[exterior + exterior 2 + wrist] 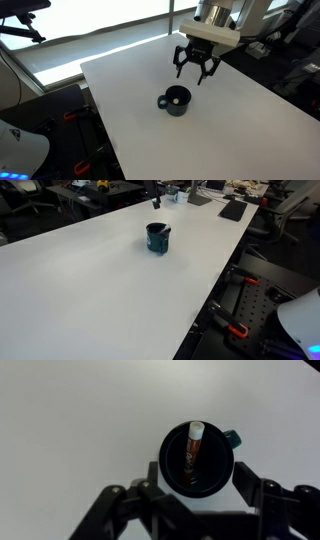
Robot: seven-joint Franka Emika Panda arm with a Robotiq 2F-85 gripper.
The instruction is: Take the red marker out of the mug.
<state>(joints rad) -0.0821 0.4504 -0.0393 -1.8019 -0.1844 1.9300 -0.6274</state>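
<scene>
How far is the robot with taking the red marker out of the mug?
Done: the gripper hangs above the mug with its jaws open, and the wrist view looks straight down into the mug.
In hand: nothing is gripped. The red marker stands inside the mug, untouched.
Left: come down, close on the marker's top end, and lift it clear of the mug.

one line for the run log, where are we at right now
phase: pre-grasp | jaws: open, above small dark round mug | thin red marker: inside mug, not gripped | mug: upright on white table
</scene>
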